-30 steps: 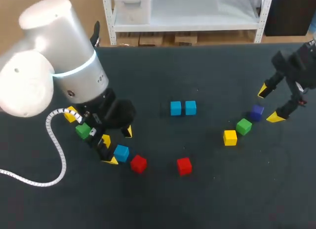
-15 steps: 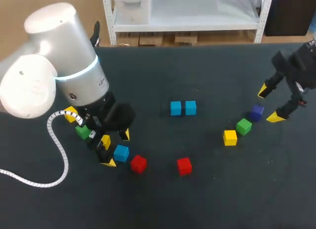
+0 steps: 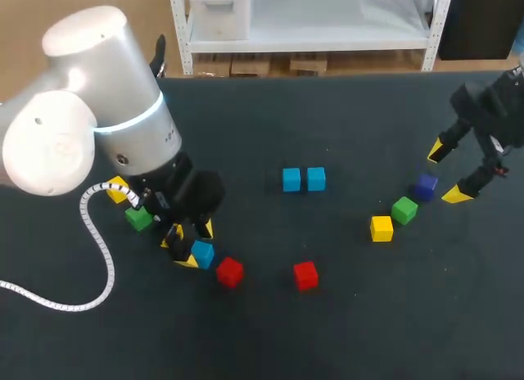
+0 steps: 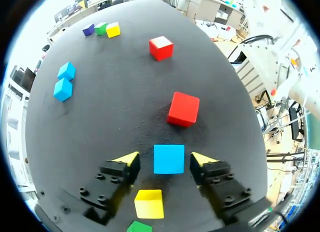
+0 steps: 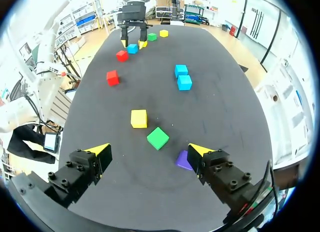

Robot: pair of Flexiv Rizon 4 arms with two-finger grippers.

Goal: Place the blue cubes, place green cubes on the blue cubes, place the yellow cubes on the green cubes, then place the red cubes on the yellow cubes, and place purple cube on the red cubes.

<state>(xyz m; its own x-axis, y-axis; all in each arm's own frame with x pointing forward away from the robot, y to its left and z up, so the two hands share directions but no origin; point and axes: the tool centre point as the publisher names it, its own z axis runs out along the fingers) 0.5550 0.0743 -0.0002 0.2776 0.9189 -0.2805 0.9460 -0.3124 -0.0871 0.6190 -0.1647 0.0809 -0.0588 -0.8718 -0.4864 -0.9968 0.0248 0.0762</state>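
My left gripper (image 3: 190, 244) stands low over the table's left front, open, with a blue cube (image 4: 168, 158) between its fingertips (image 4: 131, 159); a thin gap shows on each side of the cube. Ahead of it lie a red cube (image 4: 183, 108) and a second red cube (image 4: 161, 47). A yellow cube (image 4: 149, 203) and a green cube (image 4: 139, 226) sit under its wrist. Two blue cubes (image 3: 291, 179) stand side by side mid-table. My right gripper (image 3: 446, 174) hangs open at the right, above a purple cube (image 5: 183, 160), a green cube (image 5: 158, 138) and a yellow cube (image 5: 139, 118).
A white coiled cable (image 3: 94, 249) loops over the table (image 3: 270, 339) at the left front, beside my left arm. The purple, green and yellow cubes on the right lie in a diagonal row close together.
My left gripper has come down around the blue cube and its fingers have narrowed towards it. The right arm and the other cubes have not moved.
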